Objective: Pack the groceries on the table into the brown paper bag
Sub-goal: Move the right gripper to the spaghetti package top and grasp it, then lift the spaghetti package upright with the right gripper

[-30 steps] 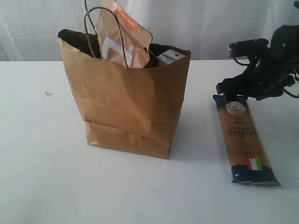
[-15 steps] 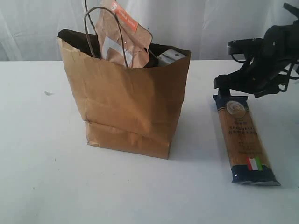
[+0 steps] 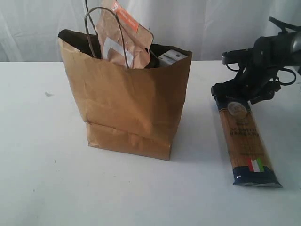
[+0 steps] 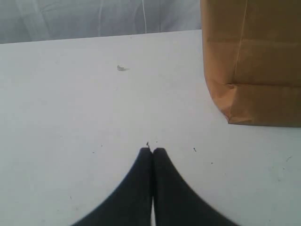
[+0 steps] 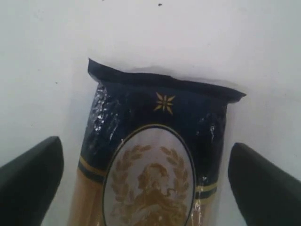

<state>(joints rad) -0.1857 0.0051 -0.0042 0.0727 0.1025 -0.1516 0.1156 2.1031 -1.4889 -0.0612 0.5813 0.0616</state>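
A wide white table (image 3: 47, 188) runs back to a pale draped curtain (image 3: 211, 23). The long spaghetti packet (image 3: 244, 141) lies flat on the right part of the table, well apart from the bag, with its flag-marked end toward the exterior camera and its dark blue end with the oval crest away from it.

The right gripper (image 3: 233, 82) is over that crest end. In the right wrist view the packet (image 5: 155, 165) sits between the two black fingers (image 5: 33, 179), which stand spread wide. One is on each long side of the wrapper, level with the crest. A strip of bare table shows between the packet and one finger, and the other finger is just beside the wrapper's edge. The fingers are not closed on anything. They hang a few centimetres above the table.

To the left stands the brown paper bag (image 3: 127, 108), upright, with its cord handles (image 3: 101, 28) raised. The brown pouch with orange strip (image 3: 123, 33) pokes out of its top, and the small blue-white carton (image 3: 171, 57) shows at the rim.

The left gripper (image 4: 153, 153) has its fingertips pressed together, empty, over bare table near the bag's (image 4: 254, 61) bottom corner. A small dark speck (image 4: 122, 68) lies beyond it.
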